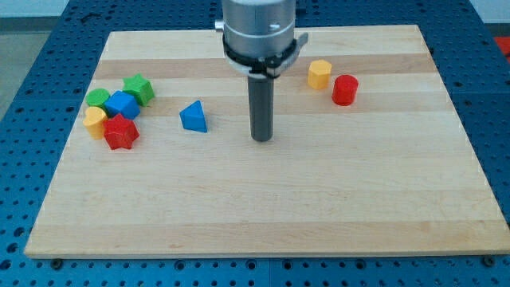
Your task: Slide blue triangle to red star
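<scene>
The blue triangle [194,117] lies on the wooden board left of centre. The red star [120,131] lies further to the view's left, at the bottom of a cluster of blocks. My tip [262,139] rests on the board to the right of the blue triangle, apart from it by a clear gap. The rod hangs straight down from the arm's grey body at the view's top.
Around the red star sit a blue cube [122,104], a green star [139,88], a green round block [98,99] and a yellow block [96,121]. A yellow hexagon [319,73] and a red cylinder [344,89] stand at upper right. The board [263,207] has blue pegboard around it.
</scene>
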Robot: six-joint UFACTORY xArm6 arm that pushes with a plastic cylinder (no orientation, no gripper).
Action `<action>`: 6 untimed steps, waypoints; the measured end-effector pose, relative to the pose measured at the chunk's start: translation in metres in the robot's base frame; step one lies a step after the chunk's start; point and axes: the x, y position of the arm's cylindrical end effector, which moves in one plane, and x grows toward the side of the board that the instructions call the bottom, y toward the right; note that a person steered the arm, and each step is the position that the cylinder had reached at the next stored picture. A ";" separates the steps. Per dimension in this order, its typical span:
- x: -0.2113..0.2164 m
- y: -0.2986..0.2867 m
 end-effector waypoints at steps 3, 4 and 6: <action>-0.030 -0.128; -0.026 -0.164; -0.026 -0.139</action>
